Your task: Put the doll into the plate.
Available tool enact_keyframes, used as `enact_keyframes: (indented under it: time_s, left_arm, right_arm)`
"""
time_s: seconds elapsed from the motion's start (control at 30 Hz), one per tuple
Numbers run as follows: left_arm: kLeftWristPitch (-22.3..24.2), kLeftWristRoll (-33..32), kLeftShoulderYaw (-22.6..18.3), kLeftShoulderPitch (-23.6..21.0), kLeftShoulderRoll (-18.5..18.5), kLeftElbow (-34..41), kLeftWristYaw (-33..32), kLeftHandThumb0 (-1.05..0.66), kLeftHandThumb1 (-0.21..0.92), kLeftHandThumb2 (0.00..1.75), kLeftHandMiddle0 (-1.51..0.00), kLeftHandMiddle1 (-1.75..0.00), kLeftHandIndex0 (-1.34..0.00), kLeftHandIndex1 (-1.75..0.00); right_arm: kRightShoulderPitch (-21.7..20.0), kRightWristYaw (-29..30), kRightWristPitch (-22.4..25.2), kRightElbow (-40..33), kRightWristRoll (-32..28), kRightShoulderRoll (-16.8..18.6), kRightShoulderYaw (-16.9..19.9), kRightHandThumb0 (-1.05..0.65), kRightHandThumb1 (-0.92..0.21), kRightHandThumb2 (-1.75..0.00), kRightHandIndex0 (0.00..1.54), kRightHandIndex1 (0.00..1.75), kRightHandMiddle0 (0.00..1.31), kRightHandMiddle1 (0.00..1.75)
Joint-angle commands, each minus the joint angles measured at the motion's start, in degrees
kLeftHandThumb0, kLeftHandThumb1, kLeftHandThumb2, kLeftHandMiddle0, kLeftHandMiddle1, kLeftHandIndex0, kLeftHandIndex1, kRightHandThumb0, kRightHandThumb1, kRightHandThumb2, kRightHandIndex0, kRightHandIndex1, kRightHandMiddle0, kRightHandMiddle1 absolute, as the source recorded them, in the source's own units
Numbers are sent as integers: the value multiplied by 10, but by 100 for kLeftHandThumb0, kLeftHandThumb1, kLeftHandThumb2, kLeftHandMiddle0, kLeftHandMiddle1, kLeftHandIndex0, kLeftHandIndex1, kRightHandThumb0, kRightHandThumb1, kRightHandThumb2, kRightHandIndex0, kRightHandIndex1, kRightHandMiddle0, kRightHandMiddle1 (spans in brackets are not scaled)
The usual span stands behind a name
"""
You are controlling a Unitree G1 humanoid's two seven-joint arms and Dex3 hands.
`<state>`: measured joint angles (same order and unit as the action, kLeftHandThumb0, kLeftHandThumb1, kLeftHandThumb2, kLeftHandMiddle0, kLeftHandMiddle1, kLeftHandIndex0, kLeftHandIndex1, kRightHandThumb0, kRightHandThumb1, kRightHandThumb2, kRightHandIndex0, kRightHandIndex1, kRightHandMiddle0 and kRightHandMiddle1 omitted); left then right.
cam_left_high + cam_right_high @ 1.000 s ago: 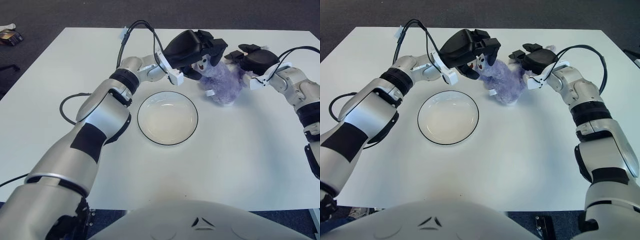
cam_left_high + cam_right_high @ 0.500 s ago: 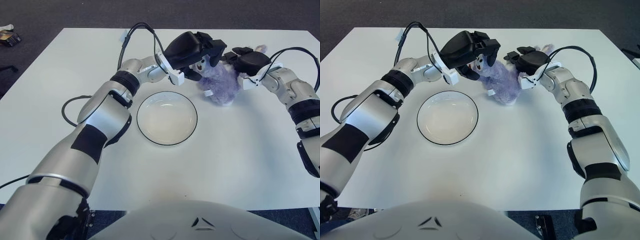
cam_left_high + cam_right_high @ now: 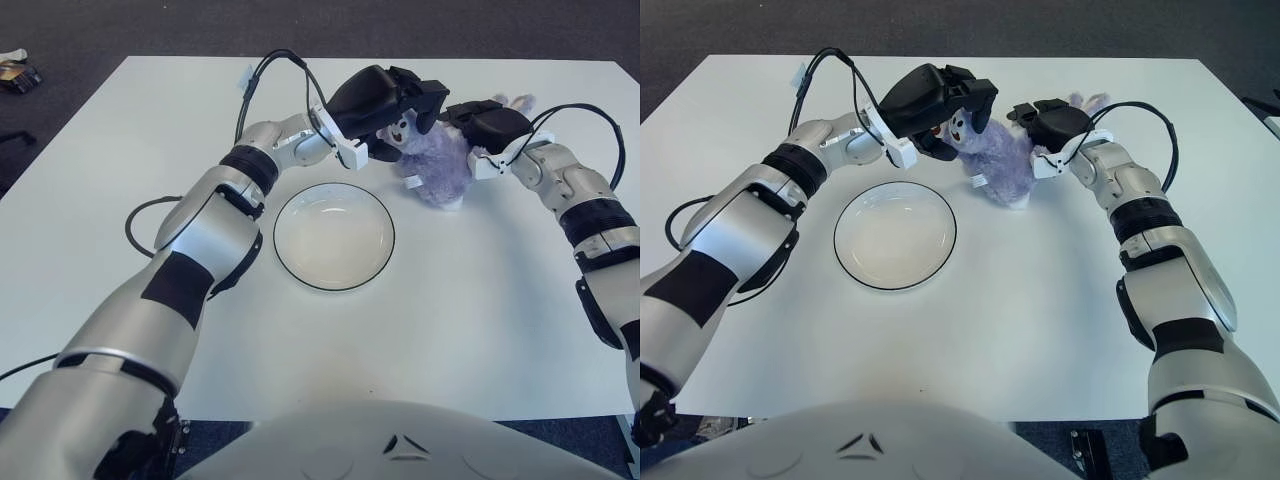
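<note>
A fluffy purple doll with a white face sits on the white table, just beyond the right side of the empty white plate with a dark rim. My left hand reaches across above the plate, its fingers curled on the doll's head from the left. My right hand presses against the doll's right side, fingers over its back. The doll is squeezed between both hands, outside the plate. Its far side is hidden by the hands.
The white table extends wide around the plate. A black cable loops off my left arm onto the table at the left. A small object lies on the dark floor at the far left.
My right hand has moved left from beside the doll until it rests against it. The doll is pushed slightly left and more upright. The left hand has stayed on the doll's head.
</note>
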<state>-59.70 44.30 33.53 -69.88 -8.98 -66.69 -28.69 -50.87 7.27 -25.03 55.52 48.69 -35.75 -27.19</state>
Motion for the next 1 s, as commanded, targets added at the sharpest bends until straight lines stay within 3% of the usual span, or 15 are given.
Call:
enact_keyframes:
  time_s: [0.0,0.2,0.23,0.4,0.47,0.5,0.6,0.7,0.9,0.97]
  left_arm:
    - [1,4,-2,5,-2,7,-8,0,10,153,-82,-163,-55,-175]
    - [2,18,4,3,-5,11,-27,0,10,154,-82,-163,-55,-175]
    - [3,22,6,2,-6,12,-31,0,10,154,-82,-162,-55,-175]
    - [10,39,13,-1,-8,13,-50,0,9,154,-82,-162,-55,-175]
    - [15,48,17,-3,-9,14,-62,0,9,154,-82,-162,-55,-175]
    - [18,53,18,-3,-10,15,-69,0,9,154,-82,-162,-55,-175]
    - [28,61,20,-3,-9,13,-87,0,9,154,-82,-163,-55,-175]
    - [35,60,20,-3,-8,7,-93,0,10,154,-82,-163,-55,-175]
    - [53,29,-2,7,-1,-4,-72,0,10,153,-81,-163,-54,-175]
    - [56,20,-9,11,0,-5,-67,0,10,153,-81,-164,-54,-175]
  right_arm:
    - [2,24,-14,29,-2,11,-9,-61,-31,-89,12,55,0,99]
    - [0,59,-19,58,-7,23,-11,-48,-25,-102,9,94,1,129]
    - [0,65,-19,61,-6,24,-12,-45,-25,-104,8,108,3,136]
    - [-2,93,-16,72,-4,28,-15,-40,-26,-107,7,144,6,152]
    - [-1,109,-13,78,-6,31,-14,-36,-29,-108,13,159,11,161]
    - [-1,115,-11,81,-8,32,-13,-23,-35,-106,24,165,28,153]
    - [0,130,-11,91,-18,36,-5,-8,-41,-105,39,171,51,141]
    - [1,141,-13,98,-30,41,3,-3,-37,-112,47,174,60,140]
    - [11,174,-25,113,-73,53,34,-1,-27,-133,55,173,56,164]
    - [19,185,-33,107,-85,54,43,0,-24,-136,61,165,57,169]
